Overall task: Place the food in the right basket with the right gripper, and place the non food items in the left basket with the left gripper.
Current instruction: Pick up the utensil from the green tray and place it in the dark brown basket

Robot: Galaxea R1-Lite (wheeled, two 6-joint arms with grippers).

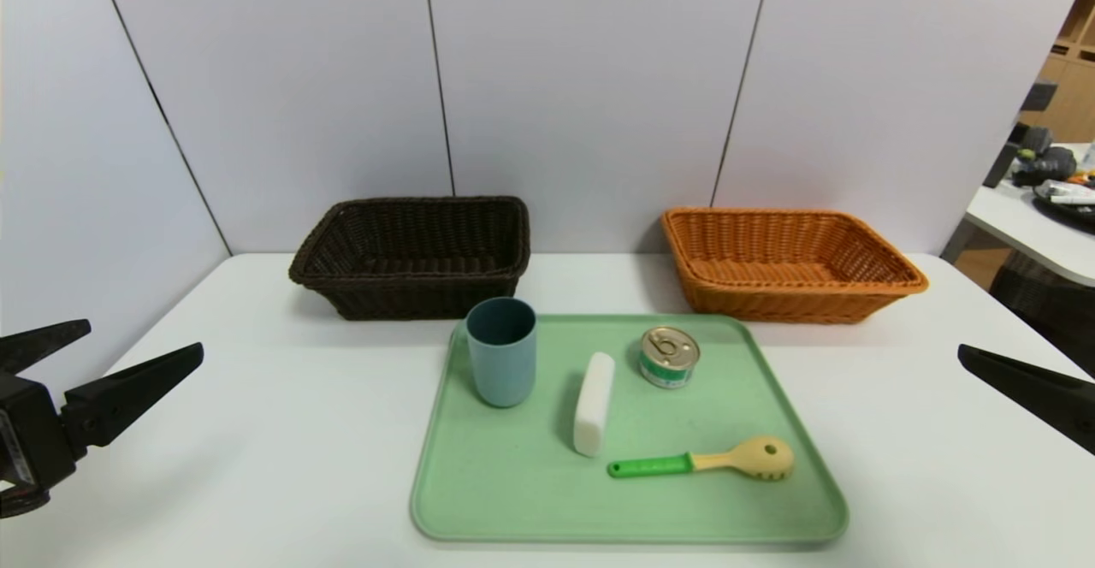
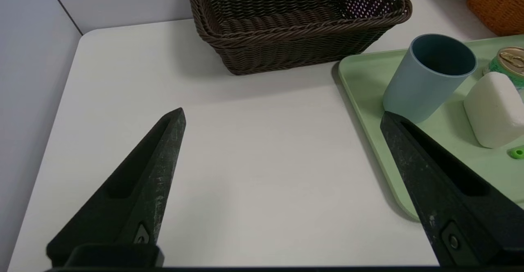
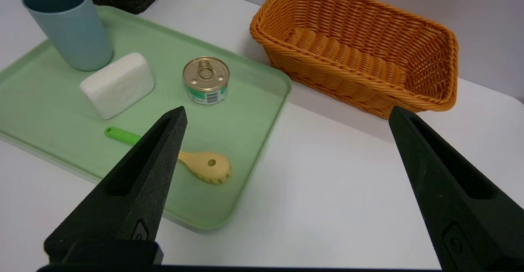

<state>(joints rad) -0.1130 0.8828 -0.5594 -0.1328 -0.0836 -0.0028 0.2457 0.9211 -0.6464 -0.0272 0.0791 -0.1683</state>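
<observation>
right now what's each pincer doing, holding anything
left pincer: open, holding nothing, over the bare table left of the tray.
right pincer: open, holding nothing, right of the tray.

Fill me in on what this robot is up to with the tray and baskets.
Nothing is being handled yet. The left end effector and right end effector hover open and empty at the table's sides. On the green tray sit a blue cup, white block, tin can and green-handled spoon. The dark basket and orange basket behind hold nothing, so sorting has not begun.
</observation>
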